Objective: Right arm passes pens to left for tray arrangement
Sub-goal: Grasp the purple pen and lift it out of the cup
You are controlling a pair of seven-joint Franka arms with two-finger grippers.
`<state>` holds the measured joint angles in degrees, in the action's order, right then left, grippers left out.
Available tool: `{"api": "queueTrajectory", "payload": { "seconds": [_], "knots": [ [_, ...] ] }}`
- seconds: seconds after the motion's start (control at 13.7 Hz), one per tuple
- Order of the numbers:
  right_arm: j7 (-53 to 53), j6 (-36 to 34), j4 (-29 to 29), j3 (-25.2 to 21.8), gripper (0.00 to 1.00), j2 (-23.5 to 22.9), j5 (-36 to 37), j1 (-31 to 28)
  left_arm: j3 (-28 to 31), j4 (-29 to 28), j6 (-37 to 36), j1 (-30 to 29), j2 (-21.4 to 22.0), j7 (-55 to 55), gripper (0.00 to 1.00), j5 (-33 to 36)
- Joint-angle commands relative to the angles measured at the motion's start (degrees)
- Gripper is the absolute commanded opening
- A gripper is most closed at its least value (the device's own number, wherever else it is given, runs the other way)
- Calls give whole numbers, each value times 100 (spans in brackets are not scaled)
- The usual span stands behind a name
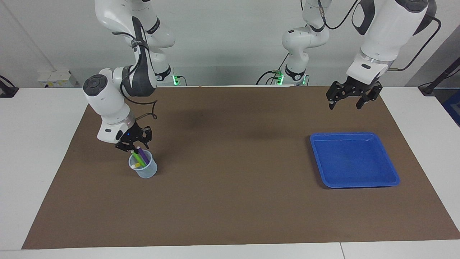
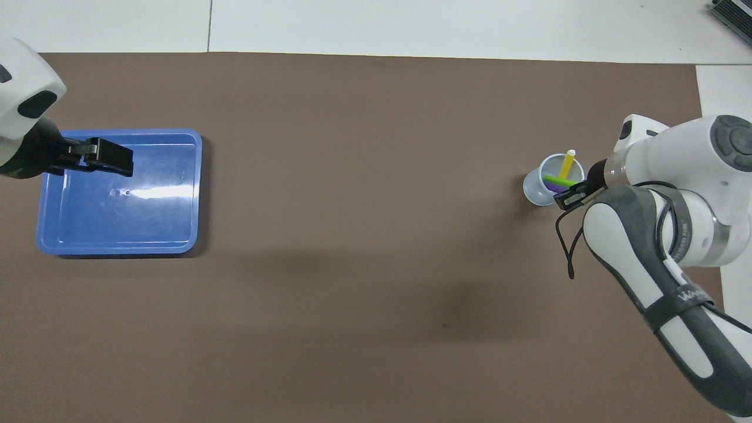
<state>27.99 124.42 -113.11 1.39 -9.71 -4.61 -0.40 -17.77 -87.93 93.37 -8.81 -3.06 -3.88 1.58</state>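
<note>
The right gripper [image 1: 136,147] sits at the pens [image 1: 141,157] atop the small translucent plastic cup [image 1: 143,169], grip unclear, while the left gripper [image 1: 346,104] hangs released, clear of the shallow bright blue plastic tray [image 1: 354,159].

A robotics lab: two white arms [image 1: 118,93] bolted at a white table [image 1: 43,118] under brown matting [image 1: 230,201].

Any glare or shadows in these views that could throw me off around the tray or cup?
Overhead view: a bright streak of glare on the tray floor; soft arm shadows on the brown mat. Facing view: tray without glare, a thin shadow at its edge; the cup is evenly lit and the pens read clearly.
</note>
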Motion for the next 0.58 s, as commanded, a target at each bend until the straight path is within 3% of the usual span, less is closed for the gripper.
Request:
{"api": "queueTrajectory", "payload": {
  "seconds": [0.0, 0.29, 0.51],
  "knots": [
    [224, 47, -1, 37, 21, -13, -207, -83, 2, -242, 137, 11, 210, -78, 100, 89],
    [224, 30, 17, 37, 1, -13, -207, -75, 2, -655, 724, -24, 350, -34, 100, 80],
    [216, 47, 34, 37, 0, -22, -198, -57, -7, -1374, 1366, -59, 648, -34, 100, 80]
  ]
}}
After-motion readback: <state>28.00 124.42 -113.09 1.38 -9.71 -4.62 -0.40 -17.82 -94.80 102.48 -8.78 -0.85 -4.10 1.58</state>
